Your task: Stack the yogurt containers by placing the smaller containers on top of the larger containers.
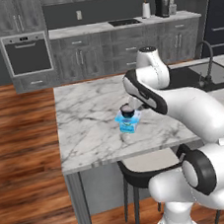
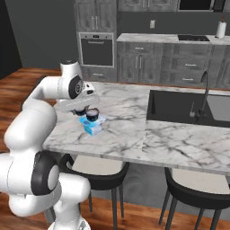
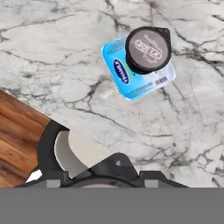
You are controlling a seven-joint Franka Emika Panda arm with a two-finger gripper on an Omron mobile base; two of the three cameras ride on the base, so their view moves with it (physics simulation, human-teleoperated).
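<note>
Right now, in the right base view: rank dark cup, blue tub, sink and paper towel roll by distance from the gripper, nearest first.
1. The dark cup, on top of the tub, just right of the gripper; the blue tub sits directly under it, too close to call between them.
2. The sink, set in the island counter, further right.
3. The paper towel roll, on the back counter, far right.

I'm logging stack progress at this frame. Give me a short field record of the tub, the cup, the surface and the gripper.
tub: light-blue tub standing on the counter, near its front edge
cup: dark cup resting on the tub's top, off-centre toward one corner
counter: marble counter, with a stool below its edge
gripper: above the stack, holding a second dark cup
stack status: one cup on the tub
</note>
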